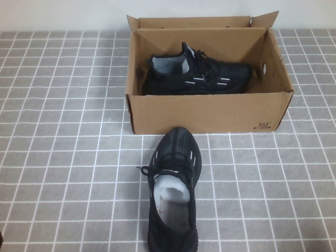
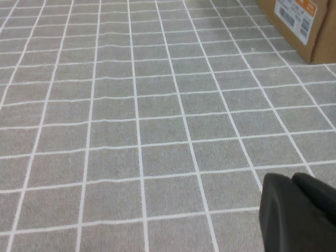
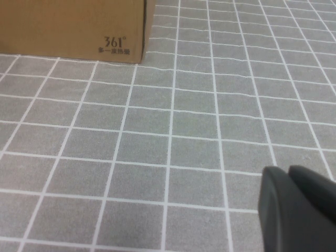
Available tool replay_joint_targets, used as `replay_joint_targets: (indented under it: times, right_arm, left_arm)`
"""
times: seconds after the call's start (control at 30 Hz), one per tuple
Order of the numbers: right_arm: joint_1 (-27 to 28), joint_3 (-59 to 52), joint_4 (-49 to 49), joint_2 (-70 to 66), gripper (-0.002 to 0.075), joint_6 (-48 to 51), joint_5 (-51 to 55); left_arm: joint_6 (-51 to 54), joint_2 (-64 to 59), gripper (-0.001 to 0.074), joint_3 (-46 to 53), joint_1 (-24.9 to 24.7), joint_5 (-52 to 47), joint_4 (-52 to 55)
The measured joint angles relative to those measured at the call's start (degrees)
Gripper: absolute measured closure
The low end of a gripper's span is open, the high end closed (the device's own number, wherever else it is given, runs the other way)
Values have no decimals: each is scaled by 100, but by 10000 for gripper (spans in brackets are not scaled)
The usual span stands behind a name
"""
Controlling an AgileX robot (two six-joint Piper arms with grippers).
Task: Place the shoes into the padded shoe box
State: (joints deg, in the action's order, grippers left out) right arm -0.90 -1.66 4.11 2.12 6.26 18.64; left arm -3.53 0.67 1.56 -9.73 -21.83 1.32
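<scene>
The brown cardboard shoe box (image 1: pixel 210 113) stands open at the back middle of the table. One black sneaker (image 1: pixel 197 76) lies inside it on its side, toe to the right. The other black sneaker (image 1: pixel 173 194) rests on the table in front of the box, toe towards it, with white paper stuffed inside. In the left wrist view my left gripper (image 2: pixel 293 179) is shut and empty above bare cloth, with a box corner (image 2: pixel 299 26) beyond it. In the right wrist view my right gripper (image 3: pixel 289 170) is shut and empty, short of the "361" box corner (image 3: pixel 73 26). Neither gripper shows in the high view.
A grey cloth with a white grid (image 1: pixel 63 157) covers the table. The box's rear flaps (image 1: pixel 194 22) stand up against a pale wall.
</scene>
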Motion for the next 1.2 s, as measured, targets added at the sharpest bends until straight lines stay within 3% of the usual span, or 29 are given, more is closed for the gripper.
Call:
replay_joint_targets:
  times: [0.23, 0.5, 0.67, 1.2]
  right_arm:
    - [0, 0, 11, 0, 732, 0, 0]
    - [0, 0, 11, 0, 732, 0, 0]
    - [0, 0, 1, 0, 732, 0, 0]
    - [0, 0, 12, 0, 732, 0, 0]
  left_arm:
    - [0, 0, 739, 0, 0, 737, 0]
    - [0, 0, 739, 0, 0, 3931, 0]
    - [0, 0, 739, 0, 0, 5402, 0]
    - [-211, 0, 739, -83, 0, 6506, 0]
